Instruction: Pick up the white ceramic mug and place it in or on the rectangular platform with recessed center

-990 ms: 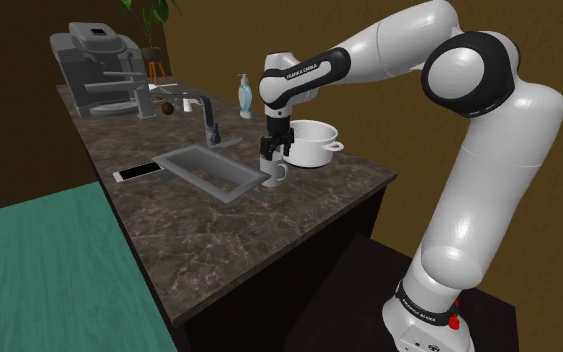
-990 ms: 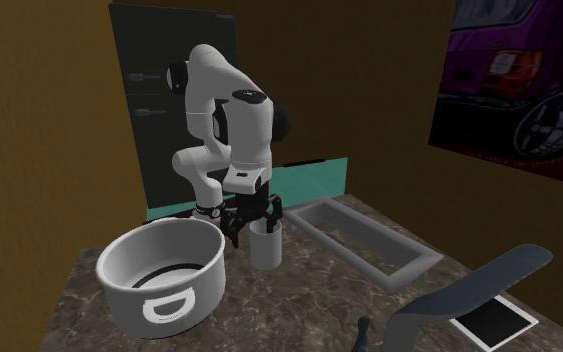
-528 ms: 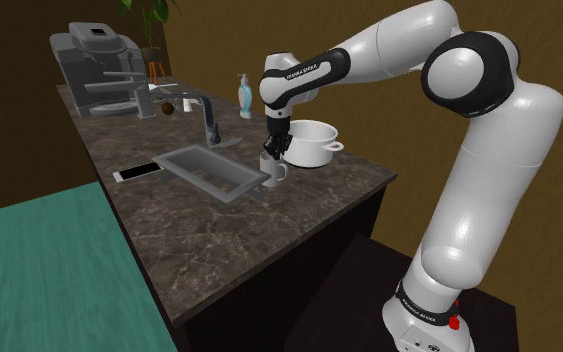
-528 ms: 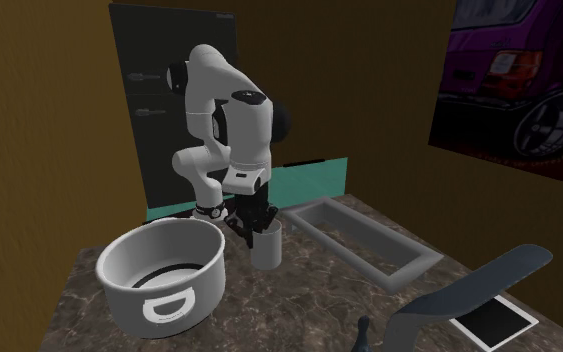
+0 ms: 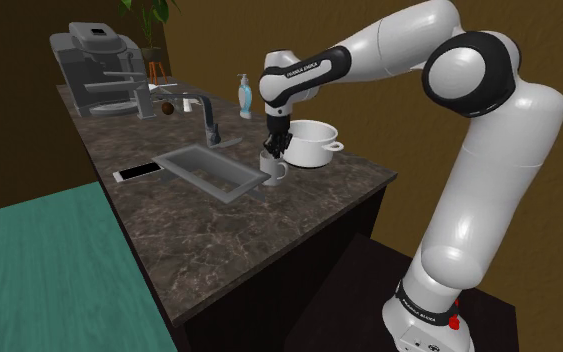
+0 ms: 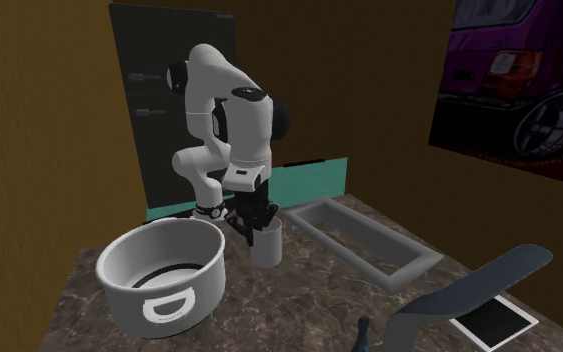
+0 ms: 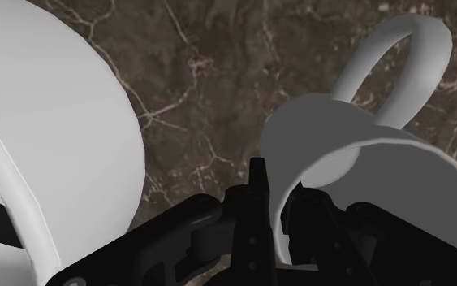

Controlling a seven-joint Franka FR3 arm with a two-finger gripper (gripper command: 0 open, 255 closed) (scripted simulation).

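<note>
**Q:** Shoulder view: where are the gripper and the mug?
**A:** The gripper [image 5: 273, 152] points straight down onto the mug [image 5: 275, 174]. The mug stands upright on the counter [image 5: 219, 235], just beside the sink [image 5: 214, 172] at its right end in this view. The pot [image 5: 312, 143] stands close behind the mug.

**Q:** Second exterior view?
**A:** The gripper [image 6: 253, 230] meets the mug [image 6: 267, 247] at its rim, on the side facing the pot [image 6: 164, 272]. The mug sits between the pot and the sink [image 6: 416, 262], apart from both.

**Q:** Wrist view: what is the finger state?
**A:** Pinching. The fingers [image 7: 255, 203] clamp the wall of the mug [image 7: 364, 162], one outside and one inside, with the rim between them. The handle [image 7: 397, 65] lies on the side away from the gripper [image 7: 277, 185]. The pot [image 7: 48, 138] is beside the mug without touching it, and counter [image 7: 202, 81] shows between them.
</note>
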